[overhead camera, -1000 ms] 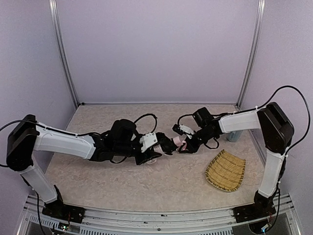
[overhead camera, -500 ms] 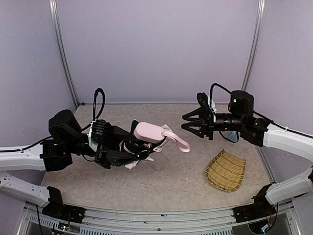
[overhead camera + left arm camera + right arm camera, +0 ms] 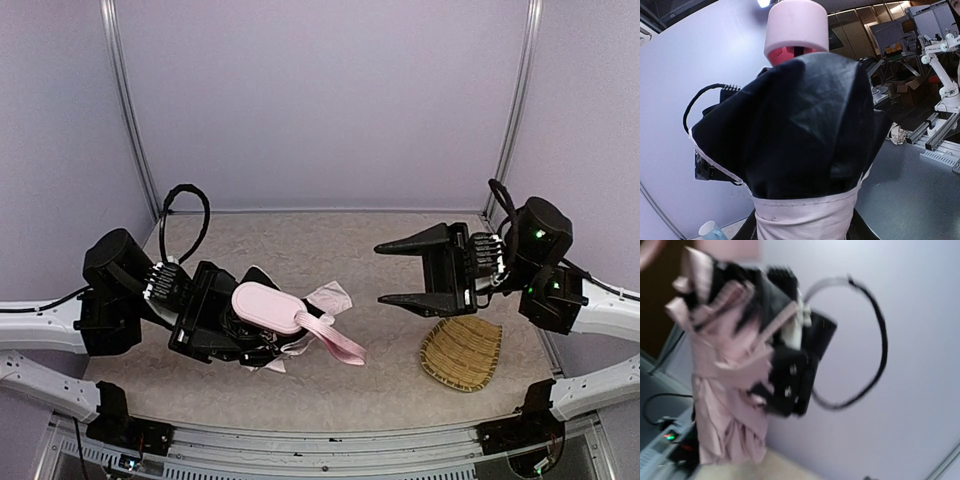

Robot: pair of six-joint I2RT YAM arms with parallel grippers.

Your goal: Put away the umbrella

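The folded umbrella (image 3: 268, 307) is held up off the table, its pale pink handle toward the overhead camera and its strap (image 3: 336, 343) hanging to the right. My left gripper (image 3: 240, 338) is shut on the bundled fabric; its fingers are mostly hidden by the cloth. In the left wrist view the umbrella (image 3: 790, 125) shows its black lining, with the pink handle (image 3: 796, 25) on top. My right gripper (image 3: 380, 273) is open and holds nothing, raised well to the right of the umbrella. The right wrist view is blurred and shows the umbrella (image 3: 720, 380), not my own fingers.
A woven straw tray (image 3: 462, 355) lies on the table at the front right, below my right arm. A pale blue cup (image 3: 710, 231) shows at the bottom left of the left wrist view. Grey walls with metal posts enclose the table.
The right gripper has let go of the umbrella and opened further. Both arms have risen, and the left one has carried the umbrella left and up.
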